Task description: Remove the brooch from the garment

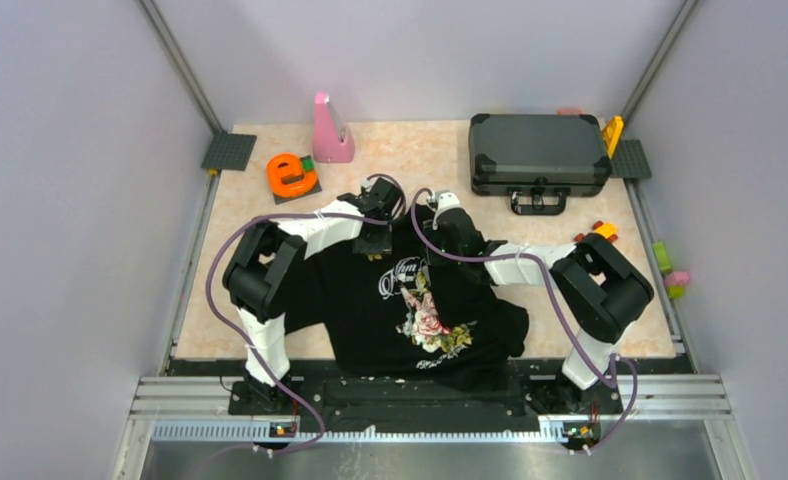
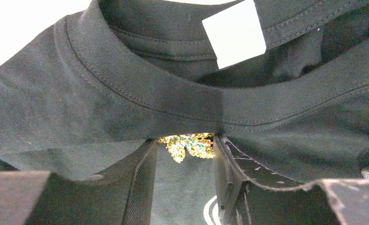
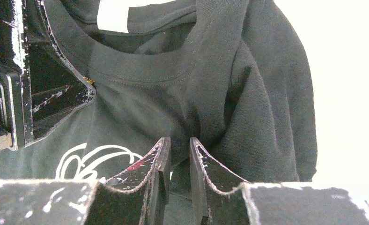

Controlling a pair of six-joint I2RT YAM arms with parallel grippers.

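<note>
The garment (image 1: 410, 310) is a black T-shirt with white script and a floral print, lying between the arms. My left gripper (image 1: 378, 240) is at its collar. In the left wrist view the collar band (image 2: 182, 101) lies over my fingertips. The gold brooch (image 2: 187, 145) fills the gap between the two fingers (image 2: 143, 183), and my left gripper (image 2: 184, 140) is shut on it. My right gripper (image 1: 448, 226) is beside it. It is part open at a raised fold of the garment (image 3: 210, 93), with cloth behind the gap between the jaws (image 3: 179, 147). The left gripper's finger (image 3: 56, 93) shows there with a gold speck at its tip.
A dark grey hard case (image 1: 538, 150) lies at the back right. A pink object (image 1: 330, 130) and an orange one (image 1: 290, 175) are at the back left. Small coloured pieces (image 1: 600, 232) sit at the right edge. A white label (image 2: 233, 33) is inside the neck.
</note>
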